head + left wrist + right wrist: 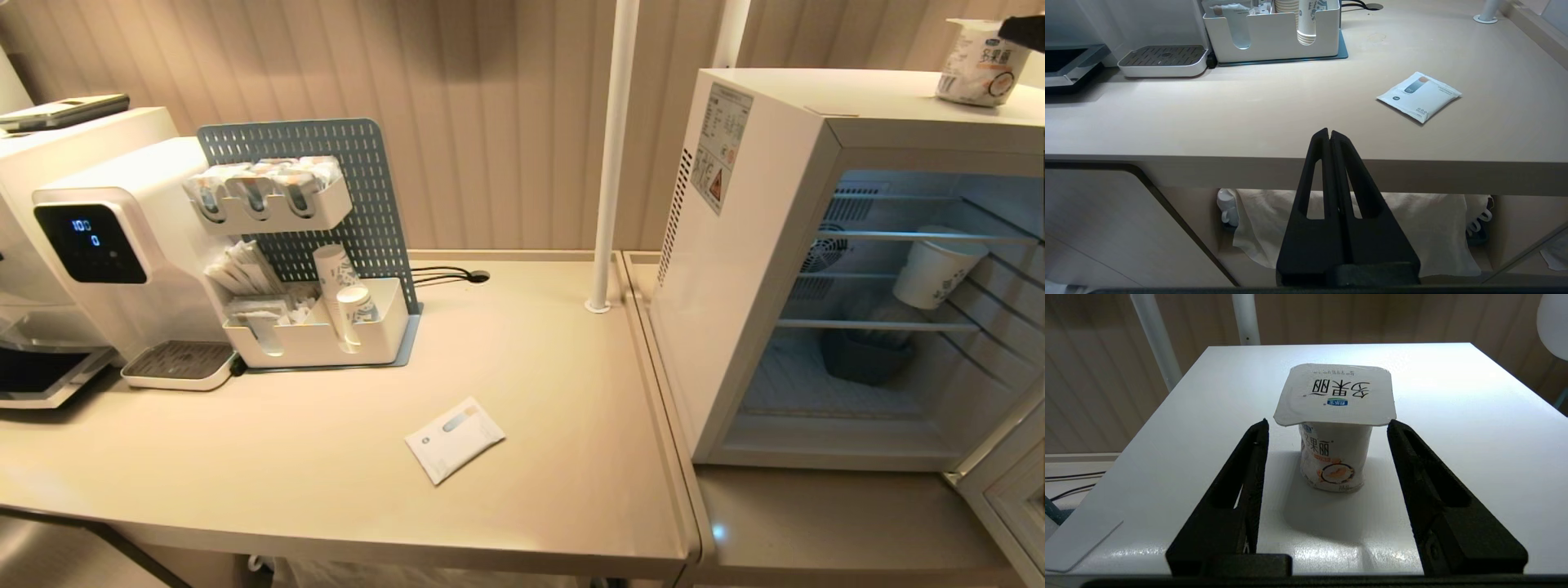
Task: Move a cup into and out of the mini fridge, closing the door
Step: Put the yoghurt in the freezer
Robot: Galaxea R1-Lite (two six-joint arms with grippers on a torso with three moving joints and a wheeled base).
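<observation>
The cup (977, 64) stands on top of the mini fridge (759, 245), at the counter's (326, 474) right end. A packet (454, 438) lies on the counter left of the fridge, before an organizer (310, 327) farther left.

White cup (1336, 457), orange-brown picture; white mini fridge (759, 245); black right gripper (1327, 428); blue-grey pegboard (326, 139).
</observation>
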